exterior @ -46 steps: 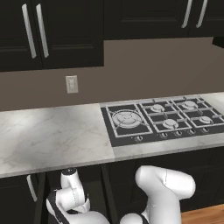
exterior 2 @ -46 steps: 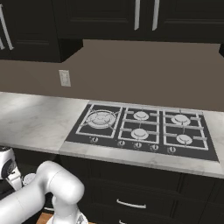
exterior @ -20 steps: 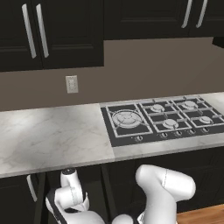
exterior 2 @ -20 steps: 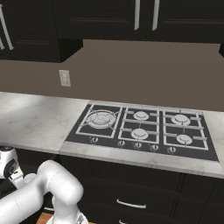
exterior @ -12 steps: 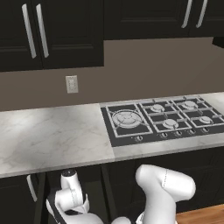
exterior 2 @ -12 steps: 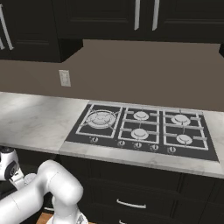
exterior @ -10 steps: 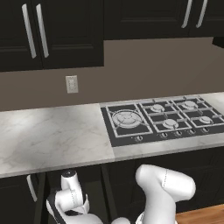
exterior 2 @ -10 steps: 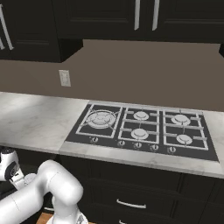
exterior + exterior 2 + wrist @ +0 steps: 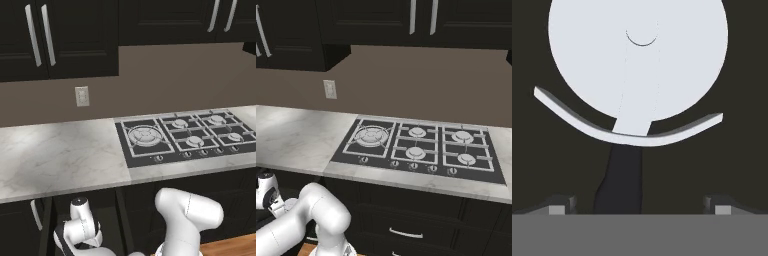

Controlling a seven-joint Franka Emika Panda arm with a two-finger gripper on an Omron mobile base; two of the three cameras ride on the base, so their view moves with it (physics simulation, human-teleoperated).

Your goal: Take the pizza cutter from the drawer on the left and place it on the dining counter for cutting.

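In the left base view, a marble counter (image 9: 55,160) is seen along the wall, with a black gas stove (image 9: 187,140) set into its right part. A white wall outlet (image 9: 81,96) is placed on the brown backsplash, and black upper cabinets (image 9: 60,37) with silver bar handles are hung above. The white arm (image 9: 187,215) is bent down from the lower right, and its wrist (image 9: 80,227) is reached below the counter edge into the dark space at the lower left.

In the right base view, the same stove (image 9: 418,145) is shown at the centre with the counter (image 9: 291,137) stretching to its left. The outlet (image 9: 329,89) is seen on the backsplash. Black lower drawer fronts (image 9: 406,227) with a silver handle are found beneath the stove. The arm (image 9: 303,220) is curved across the lower left, its wrist lying at the left edge under the counter.

In the hand view, the pizza cutter (image 9: 637,75) is seen close up on the dark floor of the drawer (image 9: 742,165): its round silver-white wheel is at the top, a curved white guard crosses below it, and the black handle points down between the fingertips. The pincer (image 9: 639,206) is held spread wide, with its two tips (image 9: 559,205) well apart on either side of the handle and not touching it.
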